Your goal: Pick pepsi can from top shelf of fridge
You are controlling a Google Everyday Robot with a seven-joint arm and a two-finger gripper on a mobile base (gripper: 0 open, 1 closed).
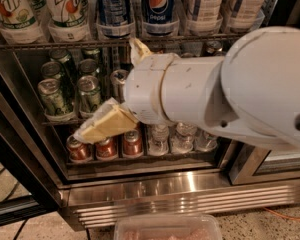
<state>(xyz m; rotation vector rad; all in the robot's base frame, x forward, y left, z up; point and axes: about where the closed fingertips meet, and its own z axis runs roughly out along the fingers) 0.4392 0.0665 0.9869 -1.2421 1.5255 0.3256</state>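
Observation:
The pepsi can, dark blue with a globe logo, stands on the top shelf of the fridge, right of a like blue can with white small print. My gripper is below that shelf, in front of the middle rack. It is open and empty: one yellowish finger points down-left and the other finger points up toward the top shelf. My white arm fills the right half of the view and hides the racks behind it.
7UP bottles stand left of the blue cans and white bottles stand right. Green cans are on the middle rack, red cans and small water bottles on the lower one. A clear plastic tray lies at the bottom edge.

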